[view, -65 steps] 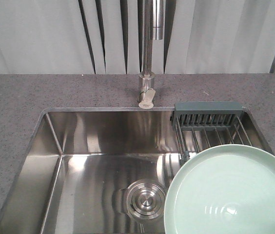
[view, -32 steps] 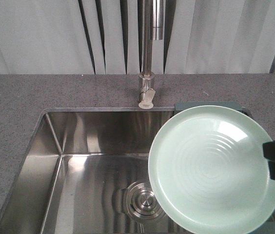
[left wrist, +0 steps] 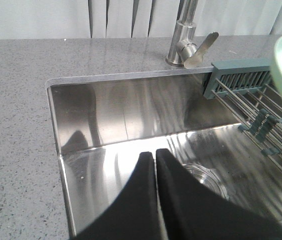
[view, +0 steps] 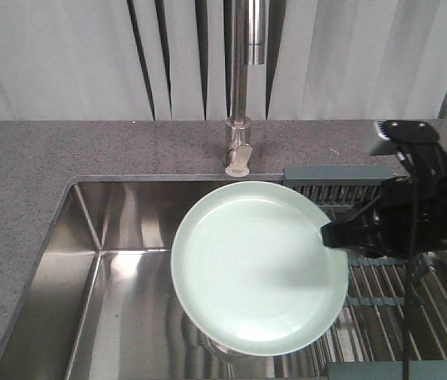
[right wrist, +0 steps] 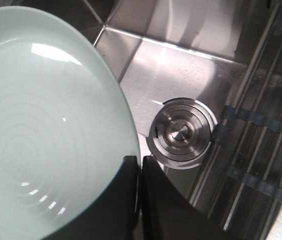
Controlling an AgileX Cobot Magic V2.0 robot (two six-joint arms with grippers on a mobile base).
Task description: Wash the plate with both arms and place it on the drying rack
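Because the right pincer (view: 330, 235) is clamped on only one edge of the plate (view: 259, 269), which juts out to the pincer's left above the sink (view: 89, 261), the plate may sag or slip free. The right arm reaches in sideways, the drying rack (view: 382, 289) beneath it. The left pincer (left wrist: 155, 154), tips together and empty, hovers over the sink.
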